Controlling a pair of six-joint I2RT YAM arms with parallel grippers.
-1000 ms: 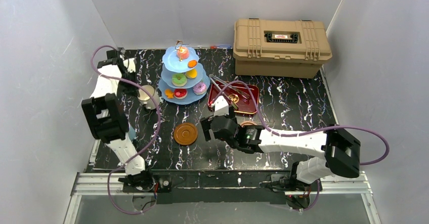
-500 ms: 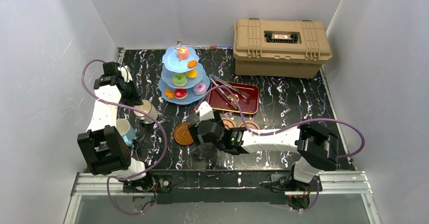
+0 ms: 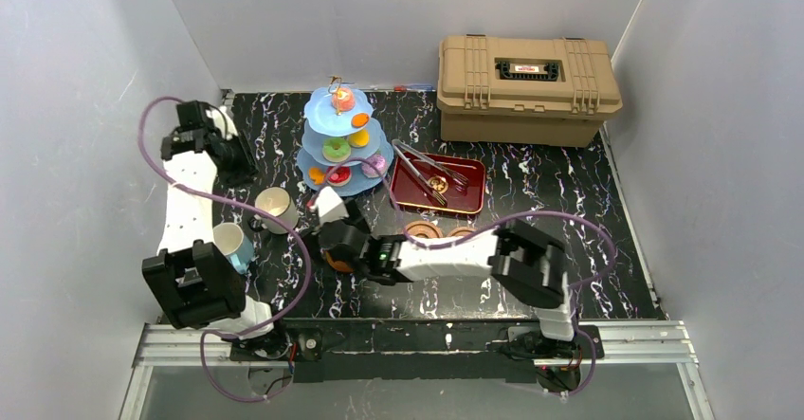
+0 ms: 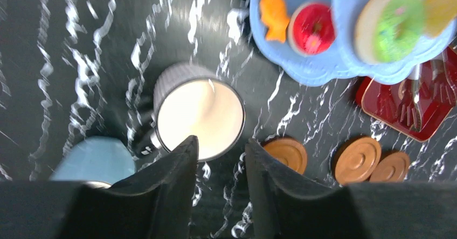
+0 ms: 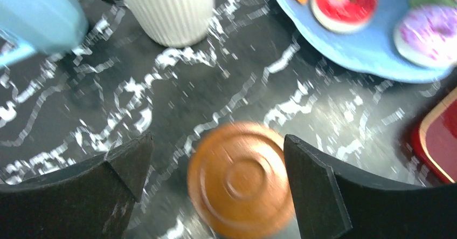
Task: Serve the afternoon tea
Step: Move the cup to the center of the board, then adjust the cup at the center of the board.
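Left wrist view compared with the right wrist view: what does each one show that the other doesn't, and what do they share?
Only the left wrist view shows the green donut, the metal tongs and three brown saucers. Only the right wrist view shows the purple donut, and it shows just a single saucer, framed by its open hand. Both show the ribbed cup, the light blue cup, the red donut and the blue stand.
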